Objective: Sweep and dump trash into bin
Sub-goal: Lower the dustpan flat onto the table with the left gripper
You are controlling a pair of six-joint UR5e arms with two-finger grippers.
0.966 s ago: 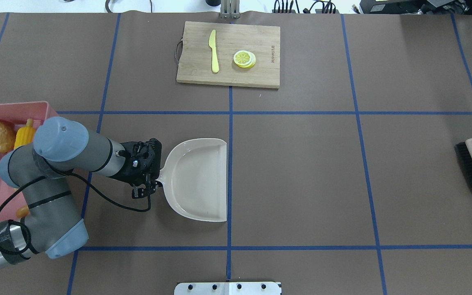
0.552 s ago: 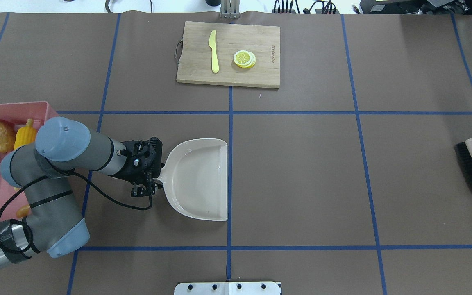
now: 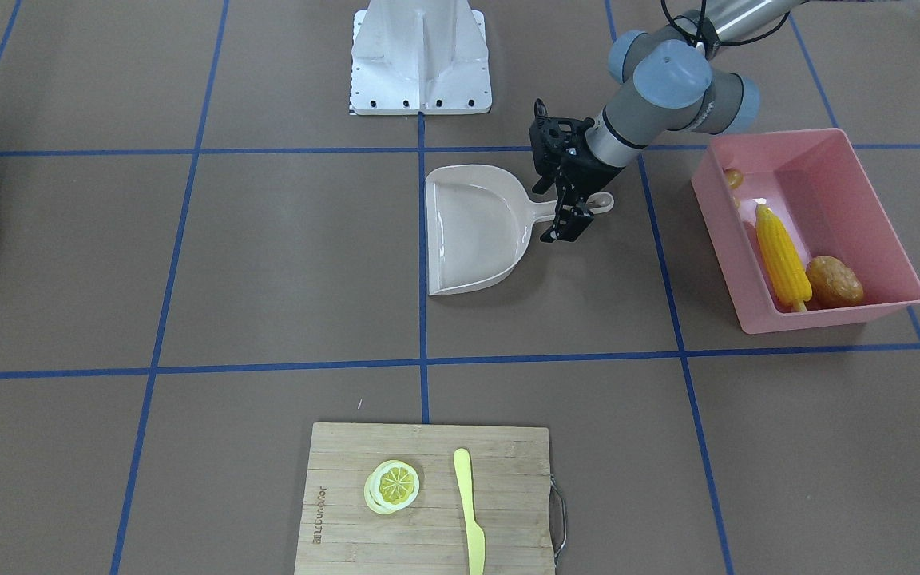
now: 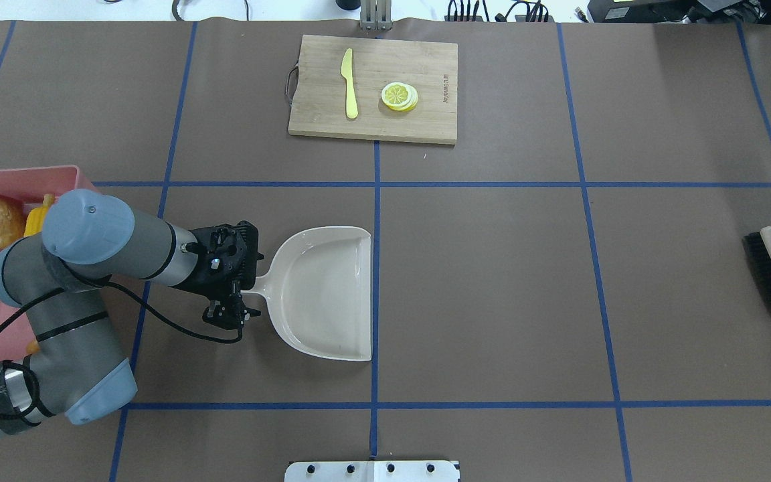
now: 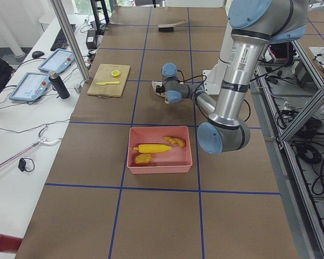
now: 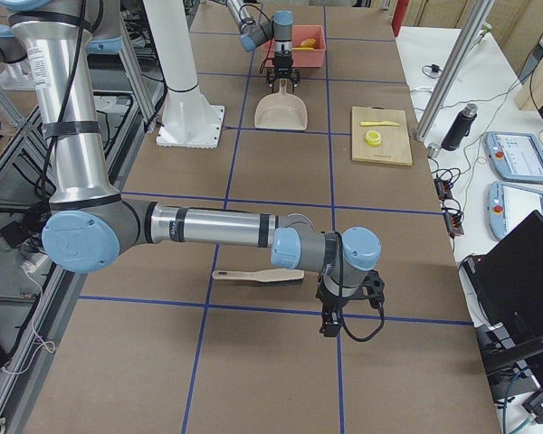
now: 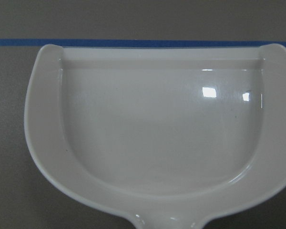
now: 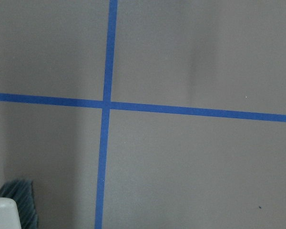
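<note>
Lying inside the pink bin (image 3: pixel 827 318), which is set at the bench (image 3: pixel 188 263) edge on the robot's left, all three pieces of trash are shown: one yellow corn cob (image 3: pixel 782 255), one brown potato (image 3: pixel 834 281) just beside it, and one tan ginger root (image 3: pixel 733 177) nearer the robot. One beige dustpan (image 3: pixel 472 231) is laid flat and empty near the bench's middle, its handle (image 3: pixel 602 201) pointed towards the bin. The left end effector (image 3: pixel 564 200) is seen opened wide around that handle, not clamped on it. Compared with a second ago, it has been raised a little while the dustpan has been left where it was. From this the handle is judged to have been let go and the dumping finished. One brush (image 4: pixel 767 271) is laid near the bench edge on the robot's right, with the right end effector (image 6: pixel 330 324) held just beside it. That one is open. At the edge opposite the robot, one cutting board (image 3: pixel 508 479) is set, bearing one knife (image 3: pixel 469 511) and one lemon slice (image 3: pixel 392 485).
</note>
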